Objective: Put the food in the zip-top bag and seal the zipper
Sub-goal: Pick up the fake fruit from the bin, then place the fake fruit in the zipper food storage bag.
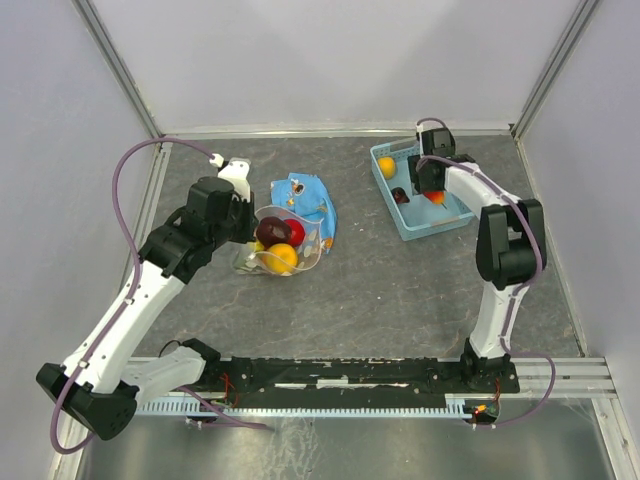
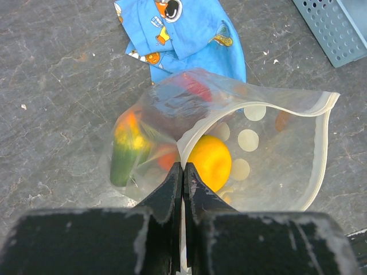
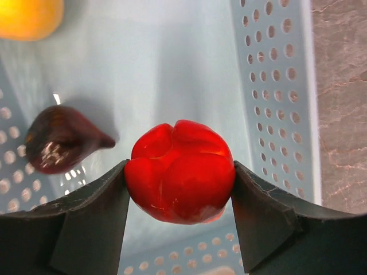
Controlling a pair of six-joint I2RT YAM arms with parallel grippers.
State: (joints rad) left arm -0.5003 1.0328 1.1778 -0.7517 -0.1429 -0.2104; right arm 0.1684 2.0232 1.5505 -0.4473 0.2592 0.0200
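Left fingers (image 2: 176,182) pinched shut on the bag (image 2: 275,166) rim; right fingers (image 3: 112,197) clamped on a red fruit (image 3: 179,172)
Bag lies crosswise just ahead of the left fingers, mouth gaping rightward, zipper (image 2: 322,143) curving round it, clear dotted plastic over an orange fruit (image 2: 209,160); dark mottled desk (image 2: 57,86), pale walls (image 1: 330,60); red fruit inside the basket (image 3: 172,69)

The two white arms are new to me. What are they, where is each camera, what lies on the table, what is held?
They are two robot arms with two-finger grippers. The wide picture looks down from above; the others come from cameras on each wrist. On the grey table lie a blue patterned cloth, a clear plastic zip-top bag with fruits inside, and a light blue basket. The left gripper pinches the bag's rim. The right gripper grips a red lobed fruit in the basket.
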